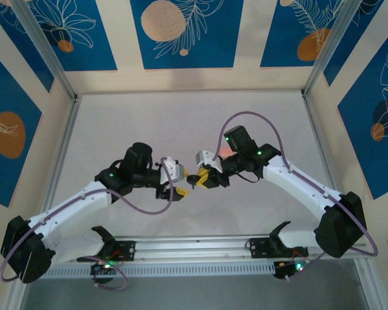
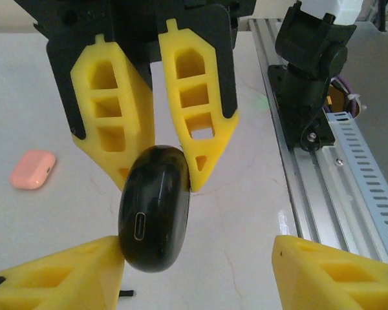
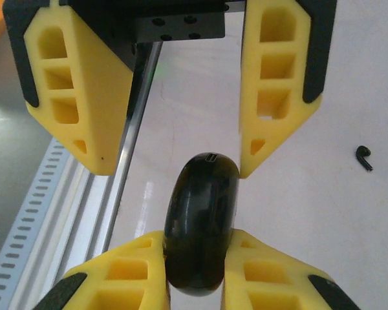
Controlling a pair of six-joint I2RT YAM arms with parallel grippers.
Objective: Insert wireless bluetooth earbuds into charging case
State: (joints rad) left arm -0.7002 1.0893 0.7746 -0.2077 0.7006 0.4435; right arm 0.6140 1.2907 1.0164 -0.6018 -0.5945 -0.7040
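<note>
Currently right gripper clamps the black case; left gripper, fingers apart, straddles its nine-o'clock end; seemingly the case-opening step, needing a square pinch next

The left arm and right arm share white link shells, black joint housings and small green lights. A purple cable loops along each. The left gripper and right gripper have bright yellow wedge-shaped fingers with rectangular cut-out windows, backed by black plates; a black mounting block shows round screw holes. Black bases sit on an aluminium rail at the table's near edge
</note>
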